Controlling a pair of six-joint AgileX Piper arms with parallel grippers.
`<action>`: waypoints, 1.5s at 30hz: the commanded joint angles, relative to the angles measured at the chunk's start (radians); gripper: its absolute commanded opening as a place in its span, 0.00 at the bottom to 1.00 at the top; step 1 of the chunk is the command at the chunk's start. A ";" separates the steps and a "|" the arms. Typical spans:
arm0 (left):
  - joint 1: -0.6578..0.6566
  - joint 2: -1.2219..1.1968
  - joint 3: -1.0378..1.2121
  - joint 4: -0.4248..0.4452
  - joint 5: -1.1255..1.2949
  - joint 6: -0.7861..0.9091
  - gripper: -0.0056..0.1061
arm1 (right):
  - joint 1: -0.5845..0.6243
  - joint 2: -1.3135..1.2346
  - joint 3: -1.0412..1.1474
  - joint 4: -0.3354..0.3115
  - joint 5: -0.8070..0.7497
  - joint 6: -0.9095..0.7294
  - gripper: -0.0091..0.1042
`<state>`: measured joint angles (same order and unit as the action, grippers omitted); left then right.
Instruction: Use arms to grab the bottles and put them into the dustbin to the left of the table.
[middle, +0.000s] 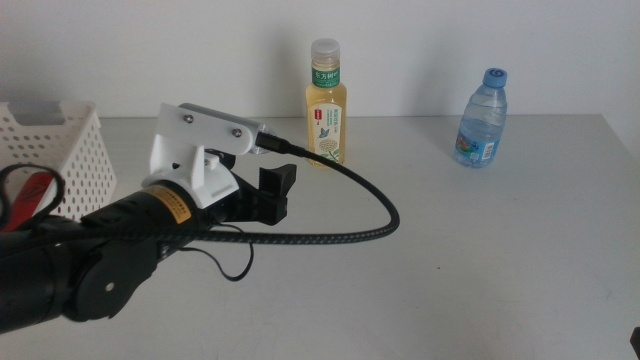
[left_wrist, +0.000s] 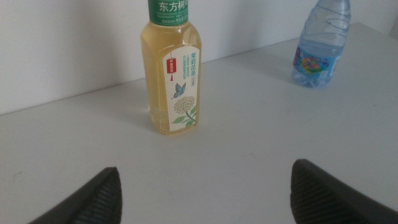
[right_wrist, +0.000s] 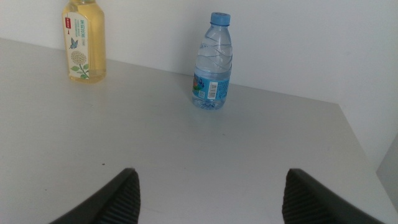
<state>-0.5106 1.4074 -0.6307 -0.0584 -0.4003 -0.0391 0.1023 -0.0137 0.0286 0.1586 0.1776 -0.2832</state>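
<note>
While the left hand (middle: 272, 190) is held released short of the tea bottle (middle: 327, 105), nothing is grasped. The right hand (right_wrist: 208, 193) is also spread, faced toward the water bottle (right_wrist: 213, 62) on the counter (middle: 450, 250).

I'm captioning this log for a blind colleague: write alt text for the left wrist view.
The left gripper, jaws open, faces a yellow tea bottle upright on the grey table by a white wall. A water bottle stands farther off.
</note>
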 joint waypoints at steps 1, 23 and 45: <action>-0.005 0.040 -0.071 -0.020 -0.108 0.005 0.88 | -0.008 -0.021 -0.009 -0.005 -0.071 -0.005 0.59; 0.047 0.586 -0.661 -0.014 -0.080 0.066 0.88 | -0.008 -0.021 -0.009 -0.005 -0.071 -0.005 0.59; 0.056 0.772 -0.901 -0.039 -0.083 0.062 0.88 | -0.008 -0.021 -0.009 -0.005 -0.071 -0.005 0.59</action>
<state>-0.4587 2.2378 -1.4861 -0.0799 -0.4116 0.0275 0.1023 -0.0137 0.0286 0.1586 0.1776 -0.2832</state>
